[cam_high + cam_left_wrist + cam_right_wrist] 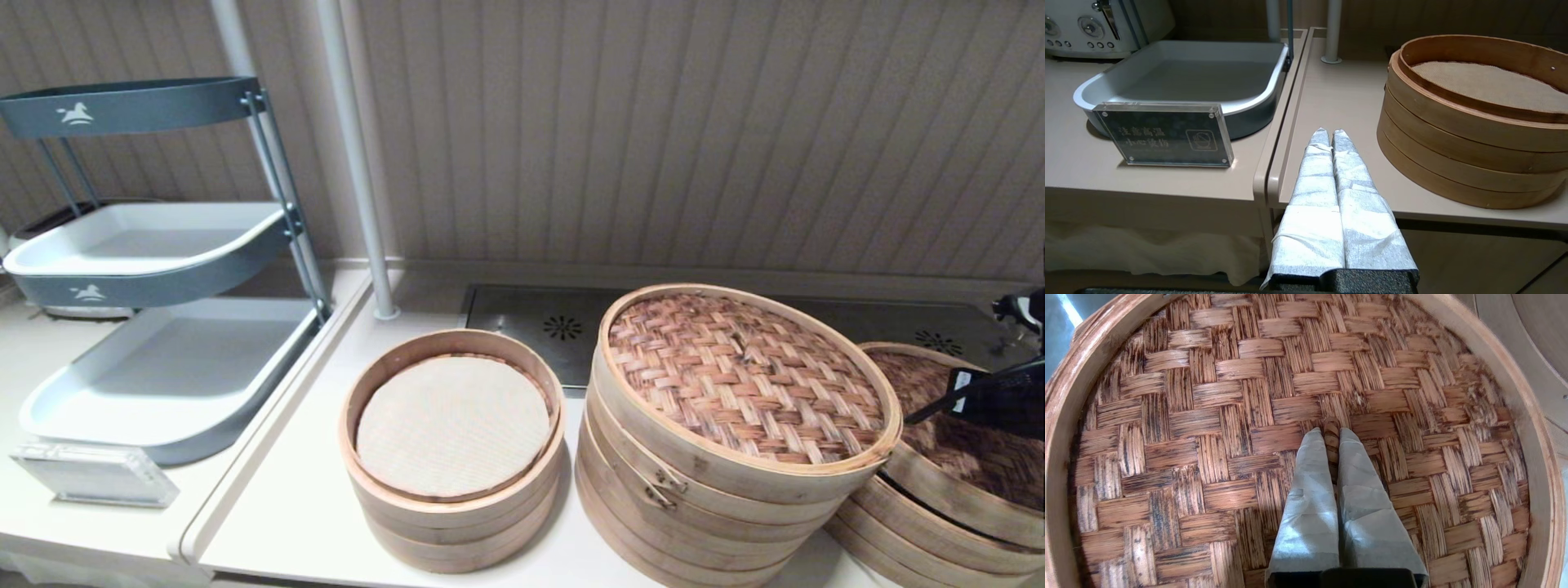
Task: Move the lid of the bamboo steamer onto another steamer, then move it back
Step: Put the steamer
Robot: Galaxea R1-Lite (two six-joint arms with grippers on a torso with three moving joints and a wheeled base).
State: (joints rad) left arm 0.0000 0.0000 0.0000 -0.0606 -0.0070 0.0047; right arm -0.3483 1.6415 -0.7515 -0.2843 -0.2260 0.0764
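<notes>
Meanwhile the right gripper [1332,435] pinches the centre knot of the wide dark-brown woven bamboo steamer lid [1216,428], tilted atop its low stack; left gripper [1329,134] parked, fingers together.

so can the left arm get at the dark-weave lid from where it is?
Probably not. The left gripper is parked, shut, at the counter edge near the cloth-lined steamer; the tall steamer stands between. The right gripper already pinches the bamboo steamer lid by its knot.

Tall steamer stack [735,441] at centre, cloth-lined steamer [453,445] at its 9 o'clock, dark-woven lid [963,441] tilted at 3 o'clock, right arm [1000,396] over it.
</notes>
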